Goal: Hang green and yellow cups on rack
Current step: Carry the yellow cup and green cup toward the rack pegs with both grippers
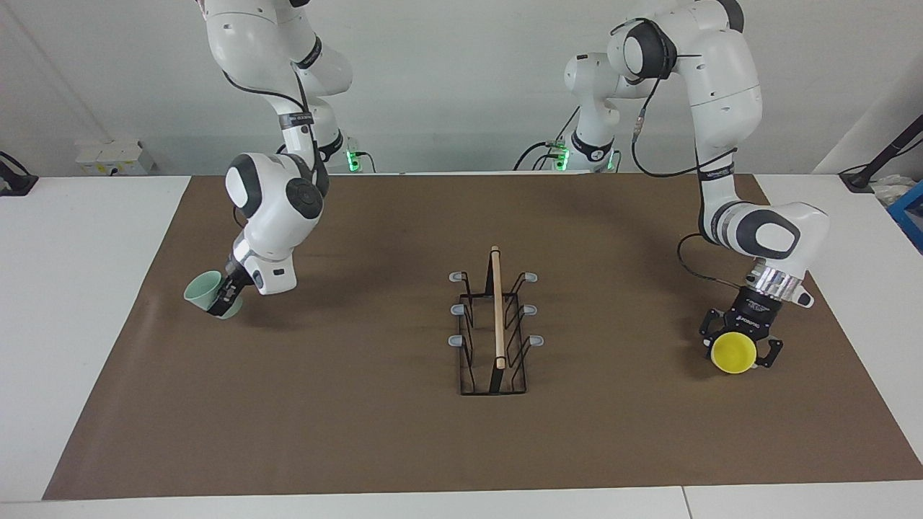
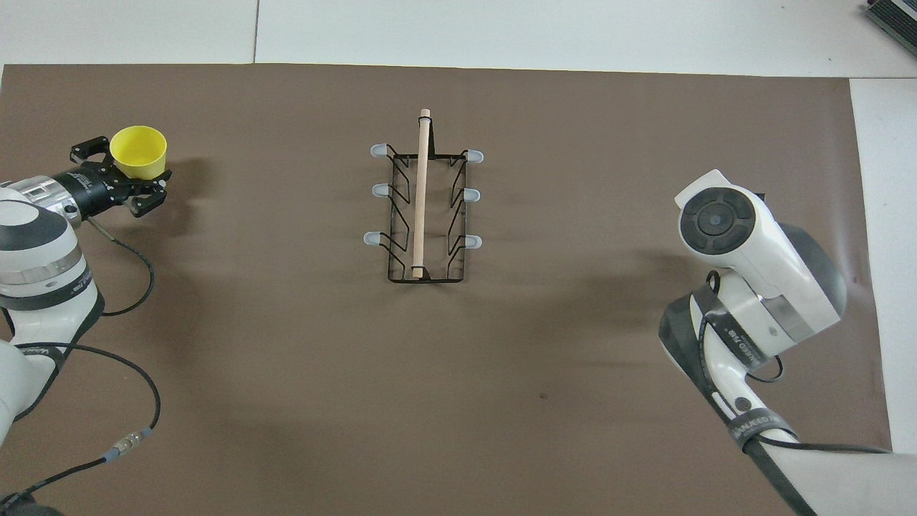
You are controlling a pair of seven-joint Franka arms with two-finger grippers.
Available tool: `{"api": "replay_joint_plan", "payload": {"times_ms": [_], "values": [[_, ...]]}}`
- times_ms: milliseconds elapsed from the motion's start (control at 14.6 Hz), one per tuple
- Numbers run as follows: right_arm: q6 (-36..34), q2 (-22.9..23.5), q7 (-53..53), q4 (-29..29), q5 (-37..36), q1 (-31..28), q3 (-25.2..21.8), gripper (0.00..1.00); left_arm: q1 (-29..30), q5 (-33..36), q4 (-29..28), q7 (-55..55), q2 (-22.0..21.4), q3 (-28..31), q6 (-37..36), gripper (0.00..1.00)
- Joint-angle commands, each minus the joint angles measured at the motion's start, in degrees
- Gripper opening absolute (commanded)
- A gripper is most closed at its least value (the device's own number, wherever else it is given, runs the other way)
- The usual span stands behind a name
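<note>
1. Facing view: black wire rack [image 1: 495,328] upright mid-worktop [image 1: 360,432], pegs bare.
2. Toward the right arm's end from the rack: right hand [image 1: 220,297] clamped on the mint green cup [image 1: 204,291], raised off the brown mat [image 1: 346,389], mouth tilted away from the rack.
3. Toward the left arm's end from the rack: left hand [image 1: 741,344] clamped on the yellow cup [image 1: 734,352], just above the mat.

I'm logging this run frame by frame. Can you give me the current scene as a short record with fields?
left gripper: shut on yellow cup, raised over mat at its own end
right gripper: shut on green cup, raised over mat at its own end
rack: mid-mat, upright
pegs: all six bare
cups hung: none
</note>
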Motion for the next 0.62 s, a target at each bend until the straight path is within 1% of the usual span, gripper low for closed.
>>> {"api": "replay_joint_plan", "payload": {"times_ms": [0, 205, 273, 410, 478, 547], "values": [[-1.25, -2.91, -1.58, 1.41, 8.17, 0.70, 1.07, 0.01, -0.35, 4.52, 4.26, -0.22, -0.74, -0.76, 2.62, 0.00], [-0.81, -5.72, -3.69, 3.25, 26.96, 0.26, 1.69, 0.01, -0.36, 10.42, 7.43, -0.13, -1.44, -0.59, 3.86, 0.00], [-0.03, -5.82, -6.05, 4.47, 33.28, 0.00, 1.69, 0.02, -0.36, 14.44, 8.14, 0.30, -1.96, -0.59, 3.95, 0.00], [1.72, -6.86, -9.66, 4.92, 44.45, -0.44, 1.43, 0.02, -0.27, 26.99, 12.08, 0.31, -2.14, -0.76, 3.77, 0.00], [4.00, -7.31, -11.33, 4.84, 47.90, -1.06, 1.42, 0.03, -0.27, 32.01, 13.23, 0.05, -2.23, -0.85, 3.77, 0.00], [5.94, -7.75, -13.78, 4.57, 50.98, -1.06, 1.51, 0.05, -0.27, 34.24, 14.11, -0.30, -2.41, -0.85, 3.43, 0.00]]}}
